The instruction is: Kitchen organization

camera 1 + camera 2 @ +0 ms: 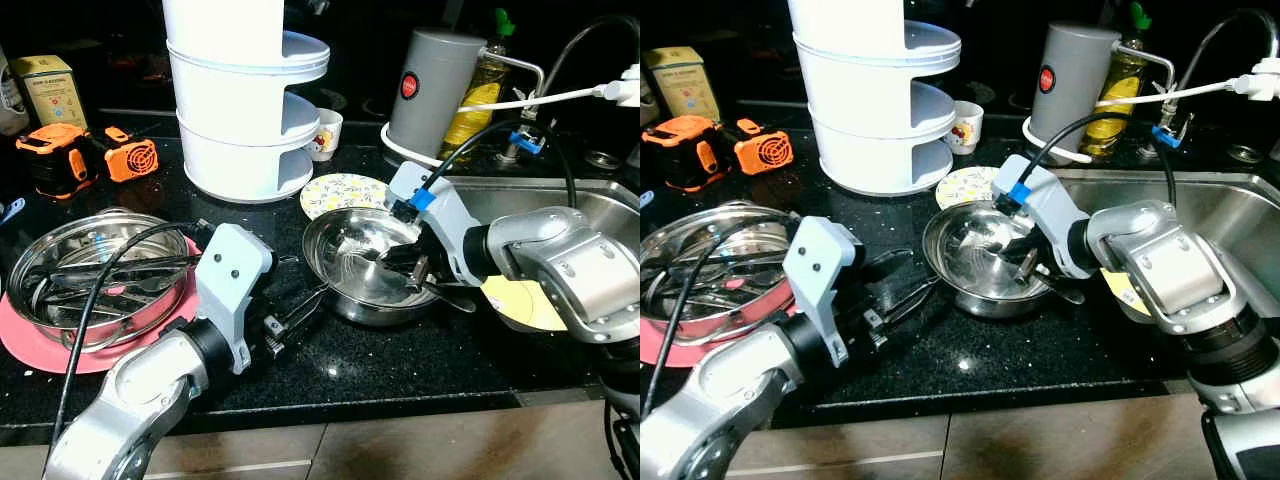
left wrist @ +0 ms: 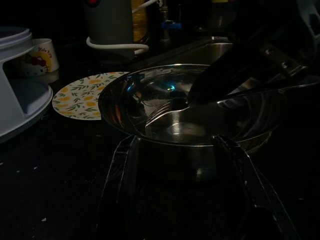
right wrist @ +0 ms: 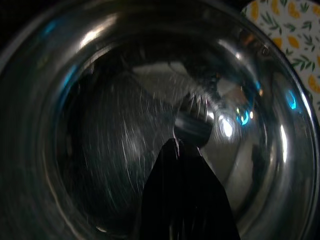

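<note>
The steel bowl (image 1: 365,265) is sitting on the black countertop (image 1: 400,365), near the middle of the scene, just left of the sink (image 1: 560,205) and just in front of the patterned plate (image 1: 340,190). The right gripper (image 1: 415,270) is reaching into the bowl from the right, its fingers pressed together on the fork (image 2: 165,114), whose tines are lying against the bowl's inner bottom. The left gripper (image 1: 290,322) is hovering just left of the bowl, its fingers spread apart and holding nothing, pointing at the bowl's near wall. At far left, a steel basket (image 1: 95,280) holding utensils is resting on a pink mat (image 1: 40,355). A white tiered rack (image 1: 245,100) is standing behind.
</note>
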Robot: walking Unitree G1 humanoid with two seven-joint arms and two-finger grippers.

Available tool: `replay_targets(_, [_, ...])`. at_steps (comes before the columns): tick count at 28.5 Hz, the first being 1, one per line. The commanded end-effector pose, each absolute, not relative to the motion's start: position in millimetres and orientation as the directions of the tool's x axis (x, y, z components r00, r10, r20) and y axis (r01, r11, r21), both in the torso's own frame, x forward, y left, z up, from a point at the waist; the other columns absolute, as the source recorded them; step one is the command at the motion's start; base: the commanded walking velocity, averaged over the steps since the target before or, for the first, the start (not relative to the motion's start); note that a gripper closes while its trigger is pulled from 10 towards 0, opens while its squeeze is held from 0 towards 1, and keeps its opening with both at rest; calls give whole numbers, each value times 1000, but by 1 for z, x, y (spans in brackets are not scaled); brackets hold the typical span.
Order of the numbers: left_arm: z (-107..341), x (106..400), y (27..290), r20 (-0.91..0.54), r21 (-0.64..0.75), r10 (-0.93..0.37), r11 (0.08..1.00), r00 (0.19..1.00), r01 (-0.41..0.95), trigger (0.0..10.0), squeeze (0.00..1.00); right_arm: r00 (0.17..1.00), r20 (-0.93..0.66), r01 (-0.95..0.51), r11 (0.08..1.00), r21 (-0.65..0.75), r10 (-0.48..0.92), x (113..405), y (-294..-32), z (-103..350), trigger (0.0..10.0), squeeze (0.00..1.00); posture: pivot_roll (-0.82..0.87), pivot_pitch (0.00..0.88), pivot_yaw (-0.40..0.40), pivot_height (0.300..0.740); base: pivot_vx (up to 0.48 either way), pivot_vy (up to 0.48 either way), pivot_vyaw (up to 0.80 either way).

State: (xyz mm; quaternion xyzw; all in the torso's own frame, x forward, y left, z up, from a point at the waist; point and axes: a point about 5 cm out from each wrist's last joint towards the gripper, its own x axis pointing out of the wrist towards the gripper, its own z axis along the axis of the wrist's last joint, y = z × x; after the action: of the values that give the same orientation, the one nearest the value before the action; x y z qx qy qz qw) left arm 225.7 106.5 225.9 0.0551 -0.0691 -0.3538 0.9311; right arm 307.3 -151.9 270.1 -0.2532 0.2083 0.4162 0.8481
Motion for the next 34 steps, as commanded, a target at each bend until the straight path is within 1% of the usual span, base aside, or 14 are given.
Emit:
replay_targets(1, [227, 226, 103, 92, 149, -679, 733, 729, 664, 10000, 0, 588, -523, -797, 553, -243, 617, 310, -155, 279, 0, 0, 34, 0, -110, 740, 0, 0, 0])
replay_targets(4, [227, 227, 103, 94, 149, -680, 731, 727, 666, 10000, 0, 595, -522, -790, 564, -240, 612, 311, -156, 279, 0, 0, 33, 0, -109, 740, 0, 0, 0])
replay_targets(8, [227, 227, 103, 94, 151, -681, 731, 726, 666, 10000, 0, 588, -554, -794, 549, -260, 589, 309, -160, 275, 0, 0, 34, 0, -109, 740, 0, 0, 0])
replay_targets(9, [227, 227, 103, 94, 151, -681, 731, 726, 666, 10000, 0, 587, -560, -796, 543, -267, 585, 308, -160, 274, 3804, 0, 34, 0, -109, 740, 0, 0, 0])
replay_targets(10, [227, 227, 103, 94, 152, -681, 731, 726, 666, 10000, 0, 587, -577, -797, 532, -288, 567, 307, -161, 272, 10000, 0, 34, 0, -110, 740, 0, 0, 0])
replay_targets(11, [227, 227, 103, 94, 152, -681, 731, 726, 665, 10000, 0, 582, -597, -802, 511, -309, 552, 305, -163, 270, 10000, 922, 34, 0, -111, 740, 0, 0, 0])
replay_targets(12, [227, 227, 103, 94, 152, -681, 731, 726, 665, 10000, 0, 582, -597, -802, 511, -309, 552, 305, -163, 270, 10000, 922, 34, 0, -111, 740, 0, 0, 0])
replay_targets(13, [227, 227, 103, 93, 153, -681, 731, 726, 665, 10000, 0, 582, -622, -802, 498, -330, 524, 305, -166, 266, 10000, 1000, 34, 0, -111, 740, 0, 0, 0])
replay_targets(17, [226, 227, 102, 90, 156, -684, 728, 724, 668, 10000, 0, 593, -629, -788, 523, -325, 502, 306, -169, 265, 10000, 1000, 31, 0, -111, 740, 0, 0, 0])
replay_targets(25, [226, 227, 102, 91, 156, -685, 727, 723, 668, 10000, 0, 584, -637, -793, 523, -313, 504, 306, -169, 266, 10000, 1000, 30, 0, -113, 740, 0, 0, 0])
replay_targets(28, [226, 227, 101, 92, 155, -682, 730, 726, 666, 10000, 0, 628, -580, -756, 585, -296, 519, 314, -169, 277, 10000, 1000, 30, 0, -114, 740, 0, 0, 0])
replay_targets(31, [226, 227, 101, 92, 154, -682, 730, 726, 666, 10000, 0, 652, -539, -735, 621, -275, 533, 318, -169, 285, 10000, 1000, 28, 0, -115, 740, 0, 0, 0])
replay_targets(33, [226, 228, 101, 93, 153, -682, 730, 725, 666, 10000, 0, 668, -512, -719, 646, -256, 541, 321, -169, 291, 10000, 259, 28, 0, -115, 740, 0, 0, 0])
replay_targets(34, [226, 228, 101, 94, 153, -682, 729, 725, 667, 10000, 0, 673, -498, -713, 659, -240, 547, 323, -169, 294, 10000, 0, 27, 0, -116, 740, 0, 0, 0])
